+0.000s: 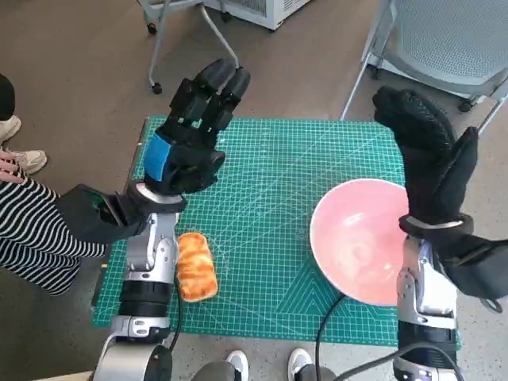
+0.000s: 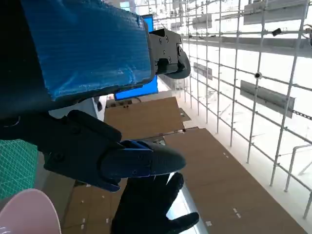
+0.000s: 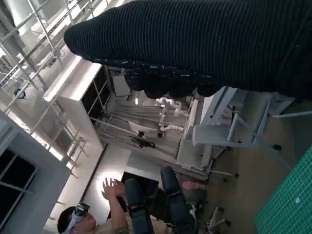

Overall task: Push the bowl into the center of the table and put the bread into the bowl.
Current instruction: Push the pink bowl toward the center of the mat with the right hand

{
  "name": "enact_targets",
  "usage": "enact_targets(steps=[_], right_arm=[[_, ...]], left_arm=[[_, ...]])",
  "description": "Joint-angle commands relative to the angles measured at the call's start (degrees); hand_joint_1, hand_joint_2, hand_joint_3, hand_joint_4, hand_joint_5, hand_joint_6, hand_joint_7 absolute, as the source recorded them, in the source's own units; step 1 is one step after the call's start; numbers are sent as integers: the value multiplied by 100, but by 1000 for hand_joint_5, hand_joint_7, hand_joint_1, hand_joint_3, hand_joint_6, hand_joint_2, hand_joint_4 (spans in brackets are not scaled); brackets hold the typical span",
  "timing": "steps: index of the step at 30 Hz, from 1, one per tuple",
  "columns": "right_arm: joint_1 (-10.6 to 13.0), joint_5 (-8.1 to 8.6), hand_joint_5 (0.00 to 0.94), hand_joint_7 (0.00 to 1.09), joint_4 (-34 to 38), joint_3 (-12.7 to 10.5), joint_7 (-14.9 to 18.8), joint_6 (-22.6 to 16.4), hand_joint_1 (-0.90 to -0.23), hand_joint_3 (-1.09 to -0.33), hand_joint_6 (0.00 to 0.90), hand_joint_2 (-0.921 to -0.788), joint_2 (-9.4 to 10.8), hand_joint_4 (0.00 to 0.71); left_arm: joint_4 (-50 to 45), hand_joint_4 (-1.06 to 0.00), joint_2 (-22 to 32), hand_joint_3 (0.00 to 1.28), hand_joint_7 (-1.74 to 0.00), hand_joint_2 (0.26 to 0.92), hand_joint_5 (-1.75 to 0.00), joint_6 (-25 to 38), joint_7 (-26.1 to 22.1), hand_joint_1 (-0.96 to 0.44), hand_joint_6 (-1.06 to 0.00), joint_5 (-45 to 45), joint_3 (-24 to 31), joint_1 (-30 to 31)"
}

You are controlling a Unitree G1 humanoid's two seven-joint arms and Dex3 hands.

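1. Head view: the pink bowl (image 1: 361,250) is seen on the right part of the green mat (image 1: 270,175), near the table's right edge and off centre. The right hand (image 1: 429,155) is raised just beyond and to the right of the bowl's rim, its gloved fingers extended upward and holding nothing; whether the wrist touches the rim cannot be told. This hand is clearly the nearer one to the bowl, and a push toward the robot's left would be judged to carry the bowl to the centre. The bread (image 1: 196,266) lies near the mat's left front edge, just beside the left forearm, its long axis running roughly front to back. The left hand (image 1: 194,131) is held above the mat, beyond the bread, fingers straight and apart, empty.

2. Left wrist view: the blue-taped back of the left hand and its black fingers (image 2: 97,153) are shown spread with nothing between them. A slice of the bowl's rim (image 2: 29,212) and the gloved right hand (image 2: 148,207) are visible past them. The bread is not shown.

3. Right wrist view: the glove (image 3: 204,44) is seen only as a dark band; a corner of the mat (image 3: 292,204) appears, and a person (image 3: 92,214) sits far off. Neither bowl nor bread is shown.
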Motion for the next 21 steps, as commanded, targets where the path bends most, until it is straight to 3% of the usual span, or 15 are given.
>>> enact_targets(steps=[1,8,16,21], right_arm=[[176,69,0,497,-5,-76,66,95,-701,-640,136,-921,-75,216],[334,134,0,496,-106,-262,135,55,-690,-647,137,-921,-196,208],[635,229,0,496,-104,-675,175,-152,-663,-692,136,-921,-473,196],[907,128,0,557,-29,-1024,3,-401,-653,-722,92,-921,-649,184]], left_arm=[[64,-27,3,339,-520,921,-216,-60,-11,-651,1,-66,53,70],[63,-33,-5,327,-524,921,-208,-69,-41,-647,1,-79,55,90],[17,-35,-9,326,-524,921,-200,-74,-52,-649,1,-87,54,133],[23,-36,14,325,-522,921,-196,-103,-62,-650,1,-93,79,152]])
